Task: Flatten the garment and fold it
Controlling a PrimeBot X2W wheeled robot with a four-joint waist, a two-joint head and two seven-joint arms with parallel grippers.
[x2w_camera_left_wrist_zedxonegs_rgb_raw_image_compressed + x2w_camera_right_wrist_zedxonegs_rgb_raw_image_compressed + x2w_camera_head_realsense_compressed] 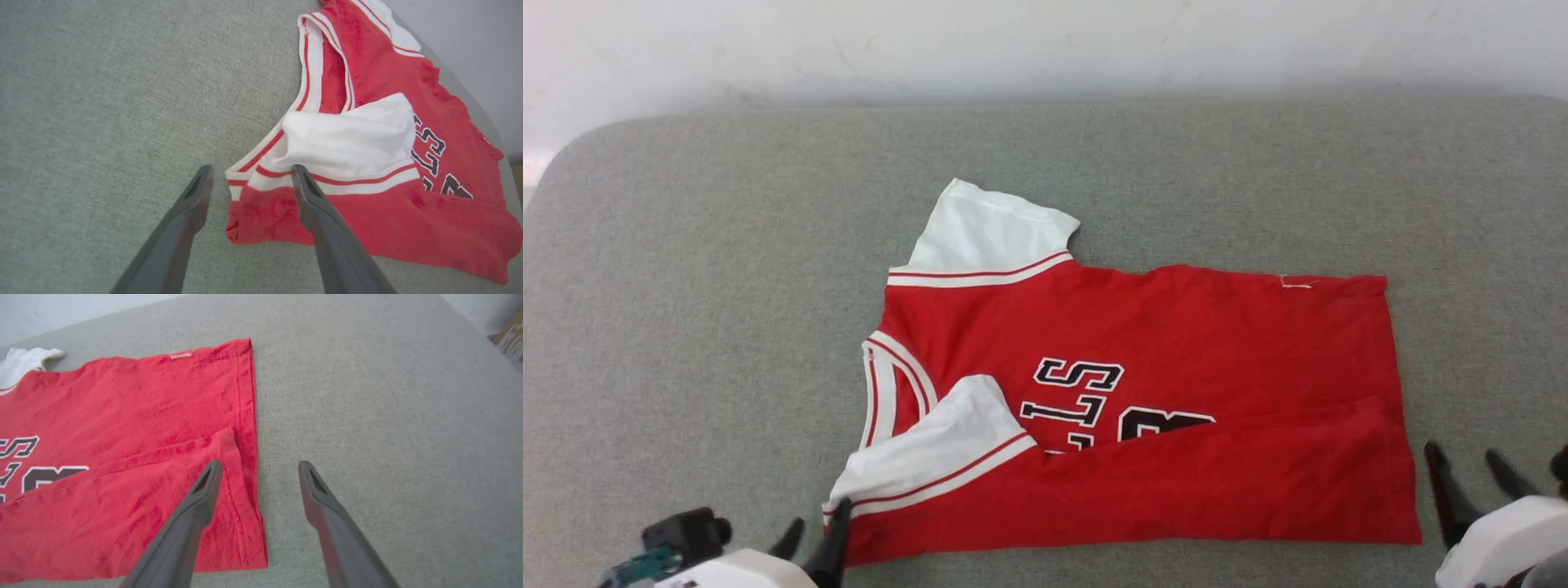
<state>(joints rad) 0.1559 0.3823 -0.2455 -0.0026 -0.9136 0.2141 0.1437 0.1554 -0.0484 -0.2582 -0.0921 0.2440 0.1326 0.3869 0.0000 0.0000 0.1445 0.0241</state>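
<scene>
Red white-sleeved garment (1176, 343), near edge folded over its lettering, flat on grey surface (686, 286)

We could read only part of the black, white-outlined lettering (1078, 374) on the red chest of the garment (1217, 327). It lay sideways to us: an S farthest, a T-like letter just nearer, and to their right a larger character half hidden under the folded-over near edge. A small white mark (1297, 282) near the far right corner was too small to read.
</scene>
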